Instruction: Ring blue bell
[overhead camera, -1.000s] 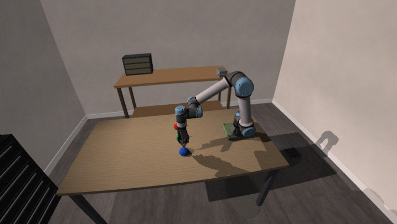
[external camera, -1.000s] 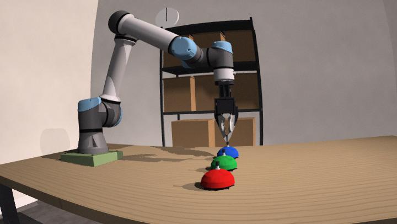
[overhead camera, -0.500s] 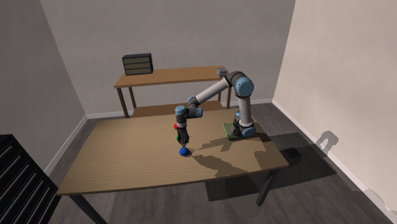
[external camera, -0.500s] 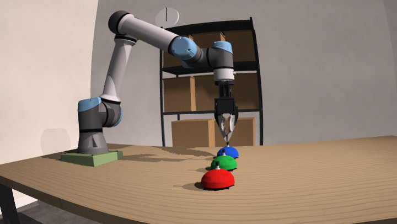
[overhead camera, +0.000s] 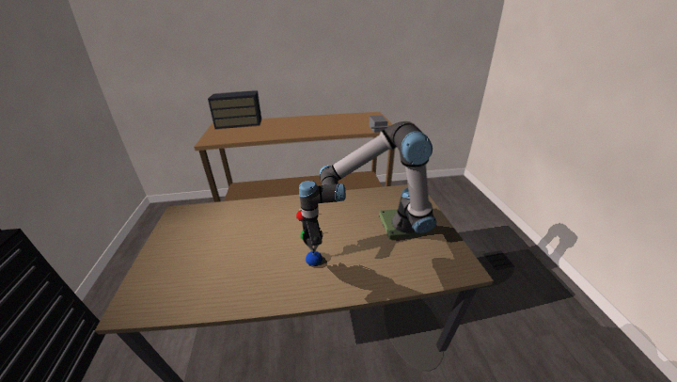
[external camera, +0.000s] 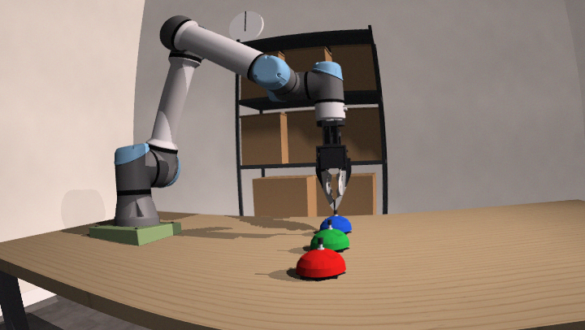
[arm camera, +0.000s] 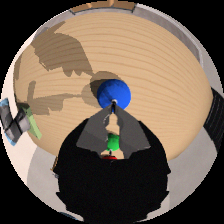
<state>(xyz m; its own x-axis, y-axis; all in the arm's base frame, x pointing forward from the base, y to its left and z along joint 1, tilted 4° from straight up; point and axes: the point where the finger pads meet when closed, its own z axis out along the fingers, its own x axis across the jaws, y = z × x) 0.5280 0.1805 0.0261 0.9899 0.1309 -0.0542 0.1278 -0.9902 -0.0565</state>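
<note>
The blue bell (external camera: 335,223) stands on the wooden table, farthest in a row of three bells in the exterior view. It also shows in the top view (overhead camera: 313,258) and in the wrist view (arm camera: 113,93). My gripper (external camera: 335,211) is shut and empty, pointing straight down, with its fingertips right at the top of the blue bell where its button is. The tips hide the button, so I cannot tell how far down it is. The wrist view shows the fingertips (arm camera: 113,104) over the bell's middle.
A green bell (external camera: 329,240) and a red bell (external camera: 320,263) sit in line in front of the blue one, each with its button up. The arm's green base plate (external camera: 135,232) is at the left. A shelf with boxes (external camera: 307,123) stands behind the table.
</note>
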